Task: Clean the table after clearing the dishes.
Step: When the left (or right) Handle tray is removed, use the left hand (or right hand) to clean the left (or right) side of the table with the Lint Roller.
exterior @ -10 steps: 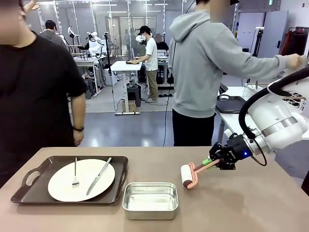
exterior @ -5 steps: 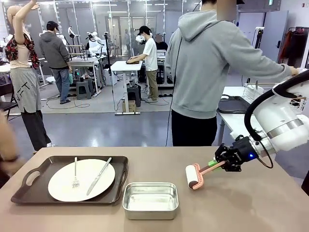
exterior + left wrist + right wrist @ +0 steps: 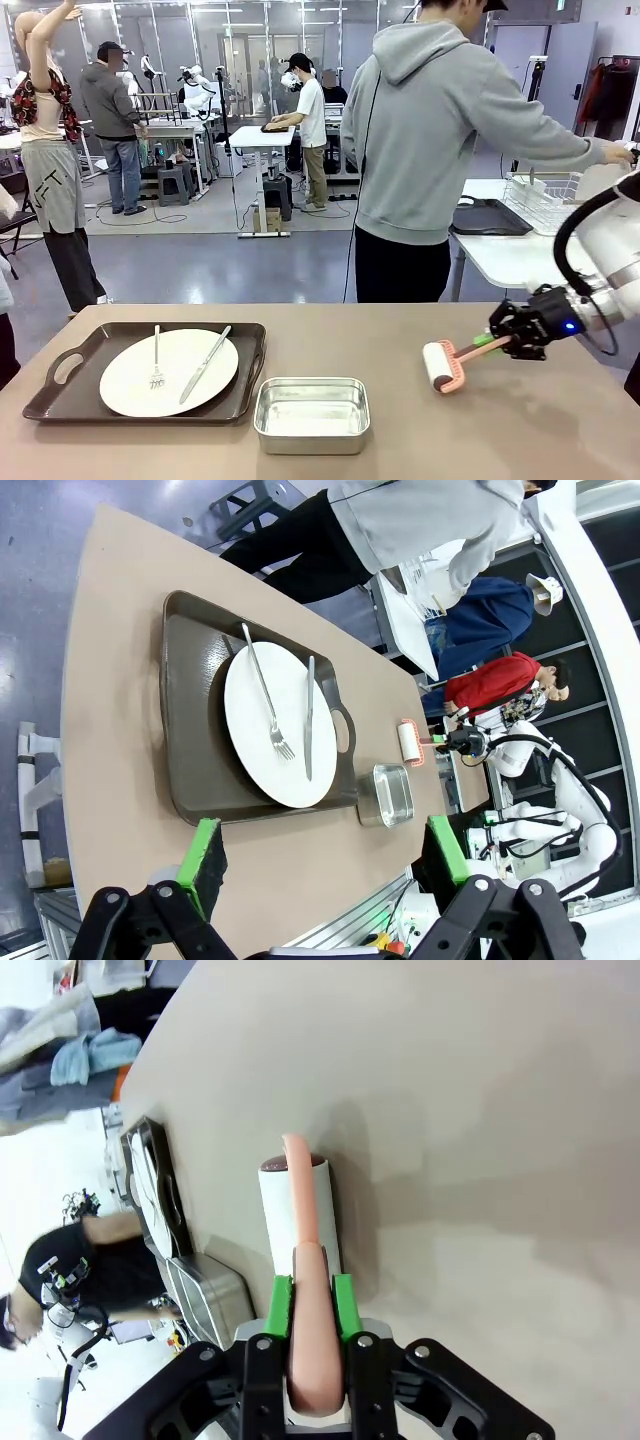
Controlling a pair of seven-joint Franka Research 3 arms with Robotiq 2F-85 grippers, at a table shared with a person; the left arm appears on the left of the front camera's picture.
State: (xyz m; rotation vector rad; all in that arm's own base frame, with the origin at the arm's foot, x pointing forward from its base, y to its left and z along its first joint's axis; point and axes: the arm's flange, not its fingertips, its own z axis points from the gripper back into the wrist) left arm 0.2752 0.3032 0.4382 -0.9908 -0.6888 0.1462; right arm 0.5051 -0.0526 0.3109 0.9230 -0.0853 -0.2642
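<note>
So we've got the big rectangular brownish-taupe bench (image 3: 340,335), and one set of dishes is on it, over on the robot's left. That's a round white dinner plate (image 3: 168,372) with a silver fork (image 3: 156,360) and a silver knife (image 3: 205,364) lying side by side on top, all sitting in a dark brown handled rectangular tray (image 3: 250,352). Just beside the tray's right edge, toward the near side, there's a small rectangular steel pan (image 3: 311,384), and as far as we can see there's nothing in it.

The right claw (image 3: 503,343) is low over the robot's right end of the bench. It's clamped tight on the salmon-pink handle of a white lint roller (image 3: 444,366). In the right wrist view we can see the green pads squeezing the handle from both sides, and the roll looks like it's lying flat against the bench top, well apart from the pan.

The left claw (image 3: 322,850) is hanging up high over the bench with its jaws spread wide. It's got nothing in them and isn't touching anything.

Across the bench, a person in a grey hoodie (image 3: 430,130) has their back to us and one arm stretched toward a white side table (image 3: 500,255). That one has a wire rack (image 3: 545,200) and a flat dark tray-like thing (image 3: 490,217) on it.
</note>
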